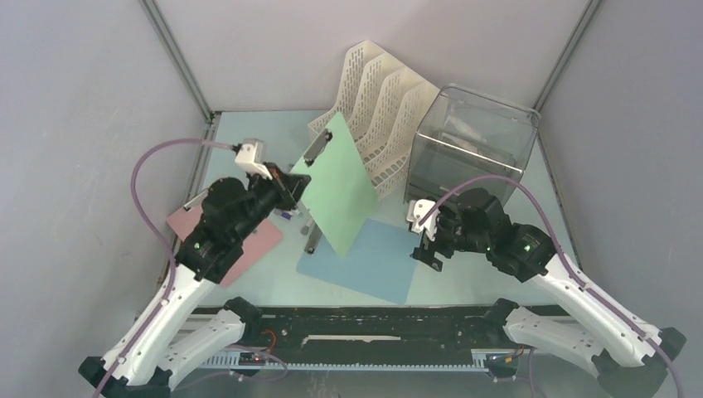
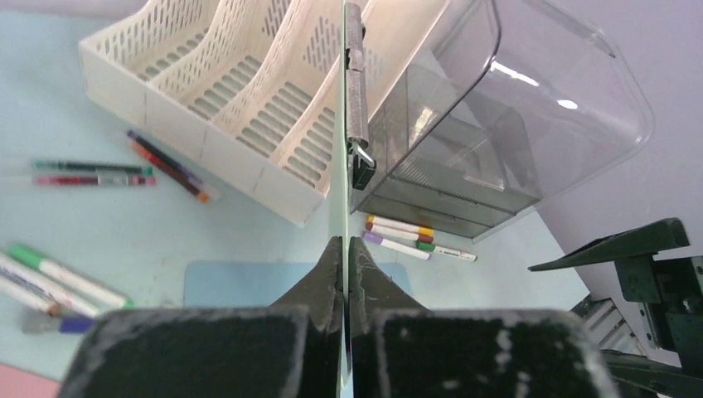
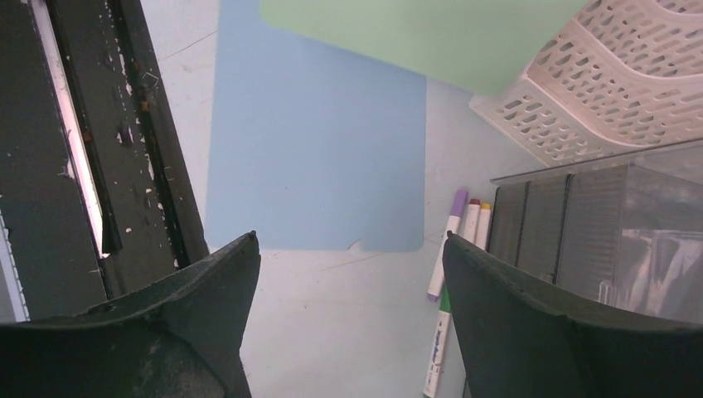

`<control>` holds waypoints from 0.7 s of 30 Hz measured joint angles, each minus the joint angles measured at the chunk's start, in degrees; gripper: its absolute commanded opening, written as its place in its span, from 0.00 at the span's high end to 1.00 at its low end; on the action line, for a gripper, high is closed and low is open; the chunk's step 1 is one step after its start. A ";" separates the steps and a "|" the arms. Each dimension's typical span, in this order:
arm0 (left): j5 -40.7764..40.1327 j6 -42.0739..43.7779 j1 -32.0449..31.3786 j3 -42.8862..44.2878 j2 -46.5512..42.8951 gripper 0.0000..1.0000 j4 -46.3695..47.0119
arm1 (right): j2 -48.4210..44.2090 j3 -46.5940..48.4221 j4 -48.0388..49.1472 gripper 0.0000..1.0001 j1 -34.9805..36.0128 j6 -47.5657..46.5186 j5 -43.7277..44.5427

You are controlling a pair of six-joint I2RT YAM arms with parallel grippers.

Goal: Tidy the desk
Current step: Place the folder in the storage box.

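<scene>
Table [image 1: 267, 283]: smooth pale mint top, lying under both arms and everything else.
Left claw [image 2: 344, 259]: clamped on the thin edge of the green clipboard [image 1: 340, 182], which stands tilted on edge with its metal clip uppermost.
Right claw [image 3: 350, 245]: spread wide, gripping nothing, above the blue clipboard [image 1: 369, 261] corner.
Behind: white perforated file rack [image 1: 385, 99], with a smoky clear box [image 1: 472, 145] just beside it.
Loose: markers [image 2: 398, 236] by the box, pens [image 2: 91, 172] near the rack, pink clipboard [image 1: 257, 249] under the left arm.
Writing: marker print is too small to read.
</scene>
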 measured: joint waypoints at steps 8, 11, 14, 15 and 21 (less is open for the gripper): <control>12.31 6.78 10.23 13.79 9.22 1.00 -2.80 | -1.68 0.33 -1.14 0.11 -7.21 0.13 -6.75; 16.72 8.13 14.27 18.45 12.59 1.00 -3.34 | -3.26 0.33 -1.33 0.11 -9.60 0.37 -9.01; 22.14 8.31 18.38 24.20 16.52 1.00 -3.69 | -5.27 0.33 -1.70 0.11 -10.67 0.44 -10.75; 23.74 8.31 19.39 25.83 17.64 1.00 -3.69 | -5.90 0.33 -1.77 0.11 -10.73 0.46 -11.21; 31.43 8.13 23.82 34.45 23.52 1.00 -3.65 | -6.51 0.35 -2.84 0.10 -10.86 0.42 -13.88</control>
